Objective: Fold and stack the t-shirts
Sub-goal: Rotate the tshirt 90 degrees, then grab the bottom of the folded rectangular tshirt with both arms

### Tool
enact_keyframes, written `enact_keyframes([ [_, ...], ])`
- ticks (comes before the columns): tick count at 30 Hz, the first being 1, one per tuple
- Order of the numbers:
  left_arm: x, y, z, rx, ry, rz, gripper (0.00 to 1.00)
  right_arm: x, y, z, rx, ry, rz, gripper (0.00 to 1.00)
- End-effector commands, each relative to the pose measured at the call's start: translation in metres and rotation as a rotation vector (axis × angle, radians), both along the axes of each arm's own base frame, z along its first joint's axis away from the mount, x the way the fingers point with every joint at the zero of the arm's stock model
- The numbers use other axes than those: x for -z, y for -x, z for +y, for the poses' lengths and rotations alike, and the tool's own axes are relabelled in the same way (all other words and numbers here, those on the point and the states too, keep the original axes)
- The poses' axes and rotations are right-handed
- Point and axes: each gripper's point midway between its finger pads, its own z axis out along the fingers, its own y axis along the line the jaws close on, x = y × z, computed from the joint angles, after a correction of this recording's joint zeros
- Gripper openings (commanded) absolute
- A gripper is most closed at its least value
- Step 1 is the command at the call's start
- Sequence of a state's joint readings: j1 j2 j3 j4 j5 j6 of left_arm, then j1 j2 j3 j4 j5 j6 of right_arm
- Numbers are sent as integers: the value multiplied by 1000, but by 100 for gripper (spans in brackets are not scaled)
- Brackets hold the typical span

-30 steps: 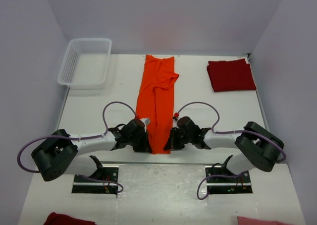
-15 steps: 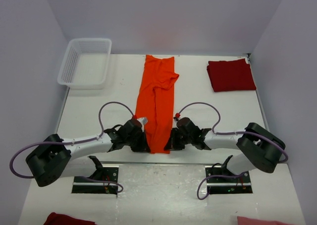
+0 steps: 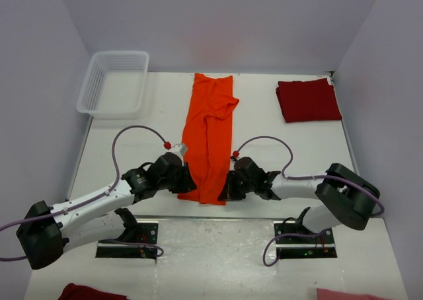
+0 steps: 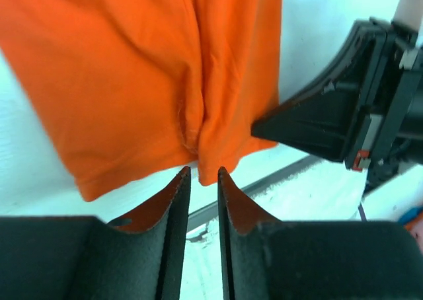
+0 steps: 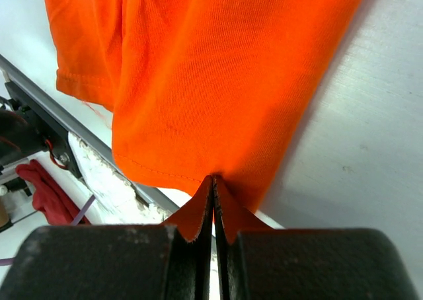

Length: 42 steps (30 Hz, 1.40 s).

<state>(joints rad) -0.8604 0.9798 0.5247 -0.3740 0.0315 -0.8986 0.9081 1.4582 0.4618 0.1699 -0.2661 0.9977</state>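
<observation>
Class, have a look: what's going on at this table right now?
The orange t-shirt lies as a long strip down the middle of the table. The right gripper is shut on its near hem. The left gripper is raised above the shirt, fingers nearly closed, grip unclear. The dark red t-shirt lies folded at the far right, a white basket at the far left.

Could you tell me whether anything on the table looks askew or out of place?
The orange t-shirt: its near end flares sideways towards the left gripper, so the folded strip looks lopsided. The dark red t-shirt lies neatly folded.
</observation>
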Motion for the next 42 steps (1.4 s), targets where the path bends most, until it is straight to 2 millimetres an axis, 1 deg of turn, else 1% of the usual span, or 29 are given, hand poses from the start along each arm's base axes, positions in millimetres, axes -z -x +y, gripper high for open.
enact_keyframes([
  [1,0,-13,22,-72,-130,-44,25,17,6,-24,15,134,-1,0],
  [3,4,-18,31,-104,-171,-63,25,15,7,-27,18,149,-11,0],
  [4,6,-19,35,-116,-192,-68,25,12,8,-25,9,146,-27,0],
  [6,3,-29,43,-151,-233,-111,26,2,8,-29,13,171,-55,0],
  [7,2,-31,44,-147,-247,-124,27,-2,10,-28,1,179,-70,0],
  [8,-5,-36,41,-149,-244,-142,27,-8,9,-28,3,182,-83,0],
  [9,-7,-41,41,-146,-259,-156,28,-21,7,-28,-2,181,-111,2],
  [10,-15,-45,36,-143,-249,-172,29,-28,6,-28,-2,177,-126,4],
  [11,-15,-48,33,-131,-257,-175,29,-36,3,-26,1,166,-143,5],
  [12,-18,-50,32,-126,-261,-184,29,-52,0,-27,10,154,-175,8],
  [13,-22,-53,28,-123,-263,-186,30,-58,-2,-28,16,154,-191,13],
  [15,-22,-54,28,-117,-273,-180,31,-74,-3,-33,18,157,-212,19],
  [16,-18,-52,28,-111,-279,-170,31,-77,-8,-38,43,176,-237,28],
  [18,-12,-47,28,-101,-276,-148,33,-84,-7,-46,54,193,-246,41],
  [19,-4,-42,33,-99,-287,-134,38,-83,-11,-52,81,218,-262,49],
  [20,-3,-40,35,-99,-283,-133,41,-77,-10,-59,93,240,-259,63],
  [21,2,-37,39,-109,-291,-122,44,-76,-11,-62,106,237,-262,69],
  [22,11,-32,46,-110,-311,-107,45,-72,-11,-65,118,239,-260,72],
  [23,12,-30,48,-113,-310,-107,46,-61,-8,-70,117,254,-243,73],
  [25,22,-23,56,-118,-326,-85,49,-58,-10,-67,133,221,-246,73],
  [26,24,-21,56,-110,-315,-78,50,-51,-9,-67,136,208,-241,72],
  [28,28,-18,60,-111,-306,-66,53,-45,-7,-66,143,188,-227,71],
  [33,31,-18,60,-126,-261,-38,54,-27,1,-60,123,123,-185,67],
  [35,33,-19,62,-137,-254,-28,55,-23,0,-58,126,115,-185,66],
  [36,36,-20,64,-145,-248,-24,55,-22,5,-56,111,101,-166,66],
  [39,43,-19,60,-137,-199,1,56,-17,9,-53,103,77,-141,66],
  [40,45,-15,58,-120,-178,23,56,-13,12,-54,101,74,-133,66],
  [41,48,-14,58,-118,-170,32,56,-15,11,-50,100,52,-135,66],
  [42,52,-14,58,-118,-161,35,56,-13,12,-50,103,52,-123,66],
])
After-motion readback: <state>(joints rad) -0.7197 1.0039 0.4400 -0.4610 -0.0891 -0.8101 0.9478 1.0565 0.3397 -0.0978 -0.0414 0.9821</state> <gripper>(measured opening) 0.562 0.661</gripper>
